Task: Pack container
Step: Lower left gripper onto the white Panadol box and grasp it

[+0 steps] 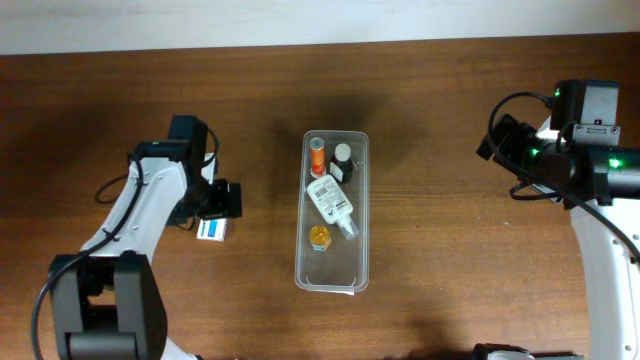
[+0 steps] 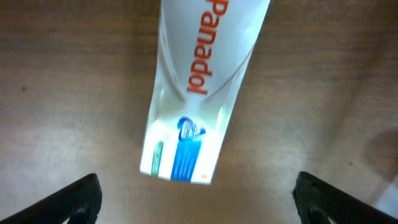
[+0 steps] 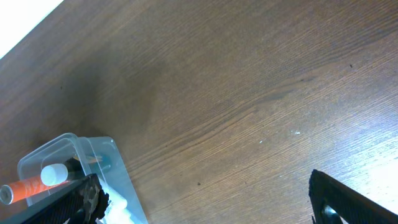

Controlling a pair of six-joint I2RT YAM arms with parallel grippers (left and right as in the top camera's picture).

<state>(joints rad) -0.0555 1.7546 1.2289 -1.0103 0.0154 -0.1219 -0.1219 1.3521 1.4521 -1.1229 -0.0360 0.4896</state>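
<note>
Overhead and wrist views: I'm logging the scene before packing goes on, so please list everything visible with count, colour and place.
container: one, clear plastic, table centre.
tube: one, orange, container's far end.
small bottle: one, black and white, beside the tube.
labelled bottle: one, white, lying mid-container.
small jar: one, yellow-orange, container's near half.
Panadol box: one, white with blue end, on the table left of the container.
table: one, brown wood.
left gripper: one, black, open, over the Panadol box.
right gripper: one, black, open, empty, over table right of the container.
</note>
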